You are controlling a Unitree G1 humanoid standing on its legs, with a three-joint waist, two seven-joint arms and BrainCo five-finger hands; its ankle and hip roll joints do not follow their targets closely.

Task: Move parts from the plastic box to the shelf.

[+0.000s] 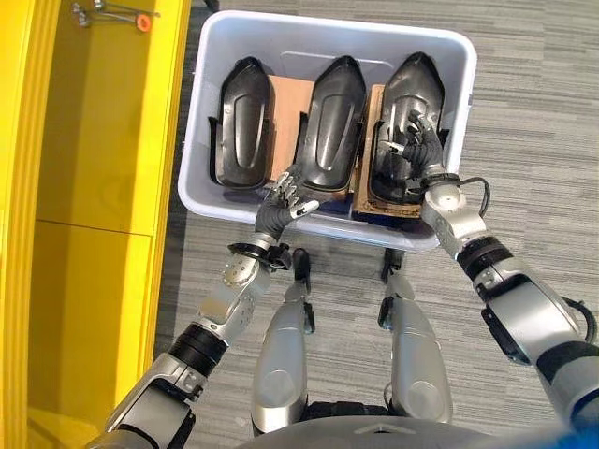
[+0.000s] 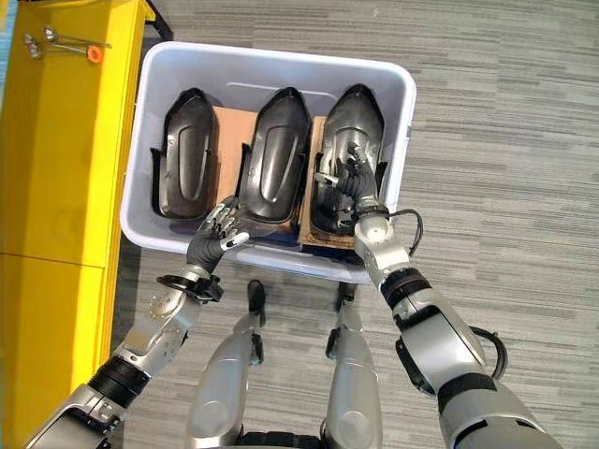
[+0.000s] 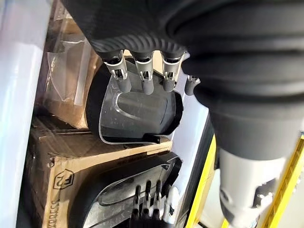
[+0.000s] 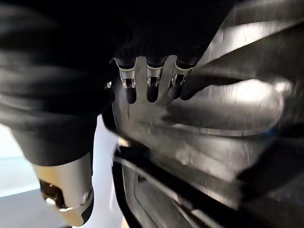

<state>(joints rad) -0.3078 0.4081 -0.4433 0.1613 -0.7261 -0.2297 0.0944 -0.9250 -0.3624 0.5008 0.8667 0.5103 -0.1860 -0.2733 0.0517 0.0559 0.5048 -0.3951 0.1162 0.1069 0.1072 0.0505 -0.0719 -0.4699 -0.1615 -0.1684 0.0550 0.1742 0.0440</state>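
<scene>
A pale grey plastic box (image 1: pixel 281 42) stands on the floor in front of me and holds three black moulded parts side by side: left (image 1: pixel 241 122), middle (image 1: pixel 334 117) and right (image 1: pixel 416 89). My left hand (image 1: pixel 278 210) hovers at the box's near rim by the lower end of the middle part (image 3: pixel 137 114), its fingers relaxed and holding nothing. My right hand (image 1: pixel 421 150) lies inside the hollow of the right part (image 4: pixel 228 109), with its fingers (image 4: pixel 128 90) spread over the ribbed surface. The yellow shelf (image 1: pixel 94 140) stands at the left.
Brown cardboard boxes lie beneath the parts. A metal tool with an orange piece (image 1: pixel 112 14) lies on the shelf's far end. Grey striped carpet (image 1: pixel 533 112) surrounds the box, with free room to its right.
</scene>
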